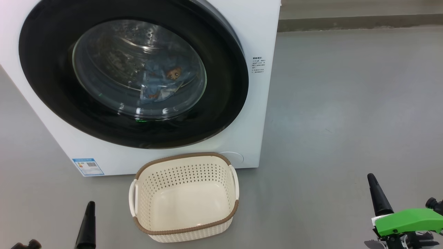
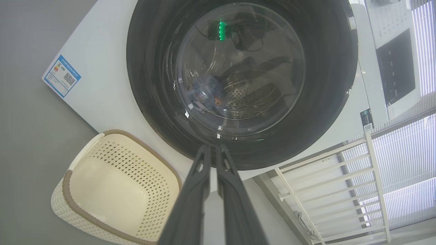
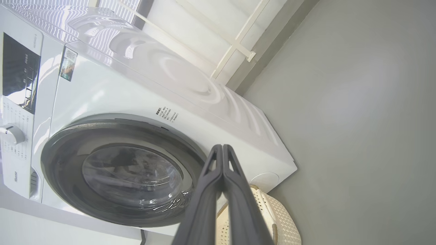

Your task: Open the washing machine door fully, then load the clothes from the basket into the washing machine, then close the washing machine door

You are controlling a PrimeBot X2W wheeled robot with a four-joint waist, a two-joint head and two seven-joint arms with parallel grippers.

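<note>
The white washing machine point(image 1: 258, 38) has its washing machine door point(image 1: 45, 69) closed flat against the front. Through the glass, the light blue clothes point(image 1: 166, 81) with orange-brown prints lie in the drum. The cream basket point(image 1: 187, 229) stands on the floor just before the machine, with nothing inside. My left gripper point(image 1: 90, 207) hangs shut left of the basket, my right gripper point(image 1: 372, 180) shut far to the right; neither holds or touches anything. The left wrist view shows the left gripper point(image 2: 213, 148) pointing at the door point(image 2: 153, 68), the clothes point(image 2: 207, 93) and the basket point(image 2: 85, 211). In the right wrist view, the right gripper point(image 3: 221, 148) aims at the door point(image 3: 68, 163).
Grey floor point(image 1: 346, 103) stretches wide to the right of the machine up to a wall skirting point(image 1: 360, 22). A blue label sticker point(image 1: 88, 166) sits at the machine's lower left corner. A white railing point(image 2: 340, 183) stands beside the machine. The control panel point(image 3: 20, 75) is above the door.
</note>
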